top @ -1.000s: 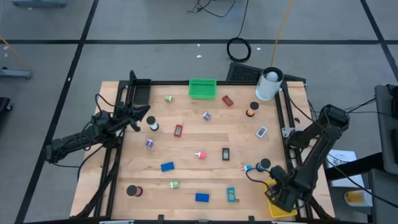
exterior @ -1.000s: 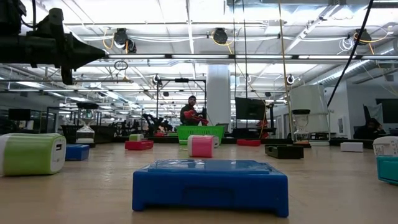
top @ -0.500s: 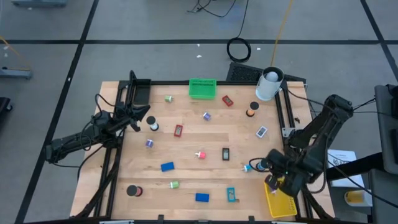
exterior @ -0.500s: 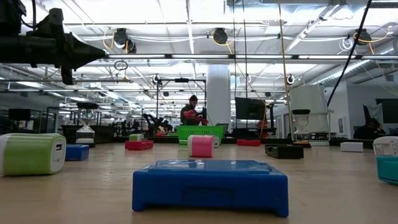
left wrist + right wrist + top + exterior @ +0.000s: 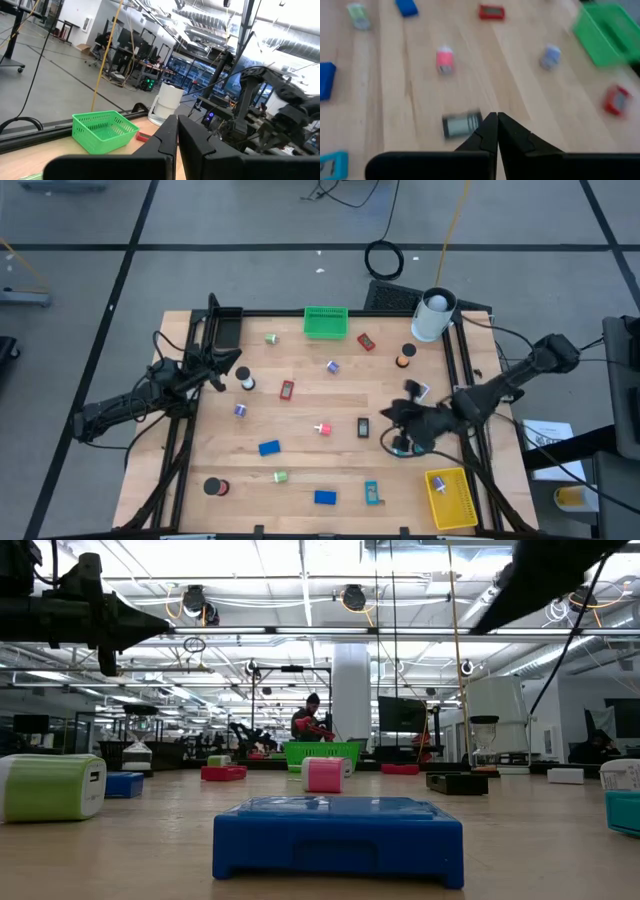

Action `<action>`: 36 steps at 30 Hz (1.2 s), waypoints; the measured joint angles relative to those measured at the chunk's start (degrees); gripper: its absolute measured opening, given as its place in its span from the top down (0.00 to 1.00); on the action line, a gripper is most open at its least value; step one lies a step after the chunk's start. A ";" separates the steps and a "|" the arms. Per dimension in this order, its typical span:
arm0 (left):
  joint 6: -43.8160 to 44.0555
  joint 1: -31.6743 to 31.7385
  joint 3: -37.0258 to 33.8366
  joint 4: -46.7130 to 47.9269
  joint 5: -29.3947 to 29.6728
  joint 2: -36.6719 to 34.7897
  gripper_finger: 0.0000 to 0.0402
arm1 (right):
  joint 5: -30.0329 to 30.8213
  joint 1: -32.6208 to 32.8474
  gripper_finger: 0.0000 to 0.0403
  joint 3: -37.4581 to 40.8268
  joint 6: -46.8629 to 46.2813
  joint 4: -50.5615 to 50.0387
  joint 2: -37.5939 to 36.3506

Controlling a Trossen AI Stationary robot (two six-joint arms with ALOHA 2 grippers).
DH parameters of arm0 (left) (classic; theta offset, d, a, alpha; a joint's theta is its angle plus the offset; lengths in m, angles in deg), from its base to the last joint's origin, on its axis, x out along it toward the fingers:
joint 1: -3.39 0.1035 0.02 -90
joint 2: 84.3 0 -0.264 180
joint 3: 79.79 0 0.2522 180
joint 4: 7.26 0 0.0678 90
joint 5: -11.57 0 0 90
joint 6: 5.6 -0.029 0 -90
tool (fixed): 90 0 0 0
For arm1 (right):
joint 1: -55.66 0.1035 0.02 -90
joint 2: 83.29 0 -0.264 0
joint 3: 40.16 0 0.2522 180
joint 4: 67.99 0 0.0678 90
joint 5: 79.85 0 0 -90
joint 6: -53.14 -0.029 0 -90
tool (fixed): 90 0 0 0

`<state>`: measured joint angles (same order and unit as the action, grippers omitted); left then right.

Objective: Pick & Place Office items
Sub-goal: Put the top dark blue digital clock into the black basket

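Note:
The office items lie scattered on the wooden table (image 5: 300, 415): a black block (image 5: 363, 427) (image 5: 462, 124), a pink charger plug, red blocks (image 5: 287, 389) (image 5: 366, 341), blue blocks (image 5: 268, 448) (image 5: 325, 497), hourglasses with black ends (image 5: 213, 486) and small charger plugs. My right gripper (image 5: 388, 417) (image 5: 496, 125) is shut and empty, hovering just right of the black block. My left gripper (image 5: 228, 372) (image 5: 177, 127) is shut and empty, raised over the table's left side.
A green bin (image 5: 325, 322) stands at the far edge, a black bin (image 5: 225, 326) at the far left, a yellow bin (image 5: 452, 497) at the near right corner. A white cylinder (image 5: 432, 315) stands at the far right. A person sits in the room beyond (image 5: 310, 720).
My right arm has swung from over the yellow bin at the near right corner toward the table's far and left side. Its gripper now hangs above the table beside the black block. The arm has come into the low view's upper right.

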<state>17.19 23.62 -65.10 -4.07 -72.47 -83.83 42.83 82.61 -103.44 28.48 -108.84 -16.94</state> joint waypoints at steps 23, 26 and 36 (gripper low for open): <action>0.00 0.00 0.00 0.00 0.00 0.00 0.96 | -16.30 -19.87 0.99 21.67 34.76 65.86 -0.83; 0.16 -0.01 -0.02 -0.31 0.00 0.00 0.96 | -16.31 -20.40 0.99 21.67 34.96 65.88 -0.83; 7.40 -0.01 -0.02 -4.07 -0.16 0.02 0.96 | -16.34 -20.62 0.99 21.67 36.47 65.88 -0.83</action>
<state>24.59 23.61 -65.12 -8.14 -72.63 -83.81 26.49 61.99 -81.77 64.96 -42.96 -17.77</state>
